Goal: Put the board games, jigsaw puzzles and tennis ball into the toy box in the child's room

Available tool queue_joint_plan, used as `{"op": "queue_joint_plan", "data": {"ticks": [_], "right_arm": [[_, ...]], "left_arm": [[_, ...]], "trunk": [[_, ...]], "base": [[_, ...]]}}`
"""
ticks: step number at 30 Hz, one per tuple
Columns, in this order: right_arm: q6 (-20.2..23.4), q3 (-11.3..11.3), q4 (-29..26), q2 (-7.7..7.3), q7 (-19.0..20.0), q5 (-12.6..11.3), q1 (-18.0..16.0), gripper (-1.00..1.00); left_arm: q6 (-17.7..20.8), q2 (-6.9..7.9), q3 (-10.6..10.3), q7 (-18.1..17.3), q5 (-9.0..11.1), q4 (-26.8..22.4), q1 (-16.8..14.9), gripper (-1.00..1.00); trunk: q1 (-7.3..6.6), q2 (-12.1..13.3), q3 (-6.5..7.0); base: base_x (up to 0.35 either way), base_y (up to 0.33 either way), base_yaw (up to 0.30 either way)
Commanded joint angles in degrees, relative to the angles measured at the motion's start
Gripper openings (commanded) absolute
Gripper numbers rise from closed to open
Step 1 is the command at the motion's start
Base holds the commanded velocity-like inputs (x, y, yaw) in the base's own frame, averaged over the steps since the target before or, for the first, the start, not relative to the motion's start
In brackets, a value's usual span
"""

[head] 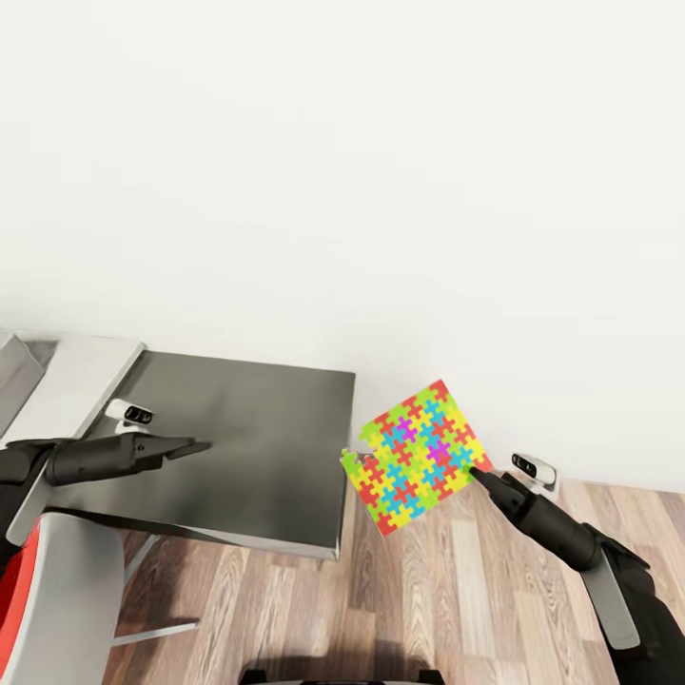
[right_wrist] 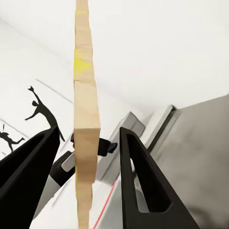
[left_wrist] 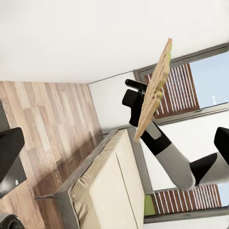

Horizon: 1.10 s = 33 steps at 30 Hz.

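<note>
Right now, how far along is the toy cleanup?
Nothing visible counts as done: no toy is seen packed away. In hand: the right gripper holds one puzzle by its edge, lifted over the floor just past the dark desk wing. The left gripper hovers over that wing, carrying nothing. Left: getting this puzzle to the toy box; the other toys can't be judged from here.

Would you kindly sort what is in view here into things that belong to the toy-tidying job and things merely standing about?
Job:
- jigsaw puzzle, held in the air by the right gripper
- table
- bed

Standing about:
- red-and-white chair
- baseball-player prints
- slatted windows
</note>
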Motion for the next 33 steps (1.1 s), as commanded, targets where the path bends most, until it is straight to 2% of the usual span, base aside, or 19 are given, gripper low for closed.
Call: {"op": "queue_joint_plan", "data": {"ticks": [1,4,6,8,10,13,16,20,33], "right_arm": [[0.60,0.02,-0.51,0.02,0.09,-0.15,0.00,-1.00],[0.57,0.14,-1.33,0.08,0.06,-0.09,0.02,-1.00],[0.59,0.16,-1.58,0.09,0.05,-0.07,0.02,-1.00],[0.59,0.16,-1.67,0.08,0.05,-0.06,0.04,-1.00],[0.57,0.17,-1.76,0.07,0.03,-0.06,0.43,-1.00],[0.53,0.26,-2.29,0.12,-0.08,-0.06,0.87,-1.00],[0.52,0.33,-3.08,0.14,-0.22,-0.01,1.07,-1.00],[0.51,0.41,-3.42,0.22,-0.35,0.02,1.15,-1.00],[0.51,0.56,-3.47,0.32,-1.02,0.12,1.17,-1.00]], "left_arm": [[0.65,0.02,0.49,-0.21,-0.02,-0.64,0.31,1.00],[0.72,0.27,1.71,-0.21,0.00,-2.24,1.28,1.00],[0.72,1.72,2.88,-0.21,0.37,-3.26,2.10,1.00],[0.72,3.00,3.37,-0.21,1.67,-3.62,2.79,1.00],[0.72,4.55,3.68,-0.21,4.78,-3.87,3.67,1.00],[0.65,6.03,3.83,-0.21,7.91,-4.02,4.52,1.00],[0.60,7.12,3.87,-0.21,9.04,-4.07,4.96,1.00],[0.57,7.62,3.88,-0.21,9.50,-4.09,5.12,1.00],[0.49,7.76,3.89,-0.21,9.64,-4.02,5.25,1.00]], "trunk": [[0.04,-0.09,0.02],[0.04,-0.09,0.30],[0.04,-0.09,0.49],[0.04,-0.09,0.68],[0.04,-0.09,0.87],[0.04,-0.09,1.15],[0.04,-0.09,1.43],[0.04,-0.09,1.81],[0.04,-0.09,3.03]], "base": [[0.000,0.000,0.081],[0.000,0.000,0.081],[0.000,0.000,0.081],[0.000,0.000,0.081],[0.000,0.000,0.081],[0.000,0.000,0.081],[0.000,0.000,0.081],[0.000,0.000,0.081],[-0.006,0.015,0.082]]}}
